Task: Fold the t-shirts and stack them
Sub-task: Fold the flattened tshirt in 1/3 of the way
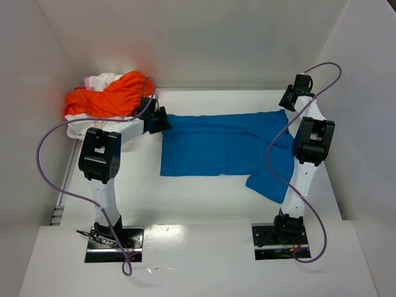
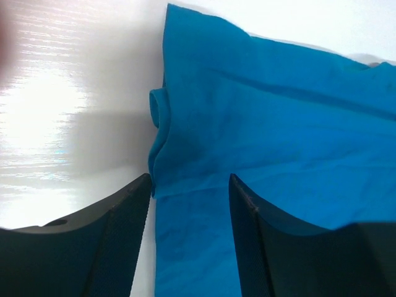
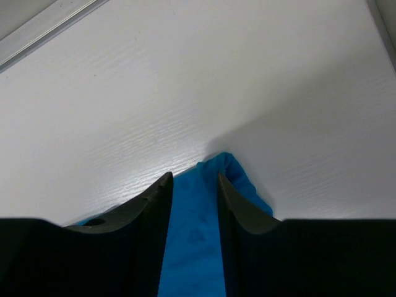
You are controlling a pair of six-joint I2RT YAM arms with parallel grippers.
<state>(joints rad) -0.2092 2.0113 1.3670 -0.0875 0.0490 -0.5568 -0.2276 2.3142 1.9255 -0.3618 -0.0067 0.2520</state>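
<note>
A white, faintly wood-grained table top (image 1: 204, 207) sits inside a plain white enclosure, with a back wall (image 1: 216, 43) and 2 side walls rising straight from its edges. A pale strip (image 3: 43, 31) runs where the table meets a wall, and light glares off the surface beside the left arm's wrist.

The bright blue cotton t-shirt (image 1: 216, 145) lies flat across the middle of the table, spread from left to right, with 1 sleeve angled toward the near right. Its cloth is smooth apart from a few soft creases and a small curl on its left edge.

The left gripper (image 1: 159, 118) is at the shirt's far-left corner. Its 2 dark fingers (image 2: 117, 235) stand well apart, unclenched, with the cloth's edge lying loosely in the gap between them.

The right gripper (image 1: 289, 99) is at the shirt's far-right corner. Its fingers (image 3: 148, 210) stand a narrow way apart with a bunched tip of blue cloth between and just beyond them. I cannot tell whether they pinch it.

In the far-left corner a crumpled bright orange t-shirt (image 1: 114, 96) is heaped on white and pinkish shirts (image 1: 102, 79), against the walls. Purple cables (image 1: 52, 161) loop from both arms. The 2 black base plates (image 1: 114, 244) are bolted at the near edge.
</note>
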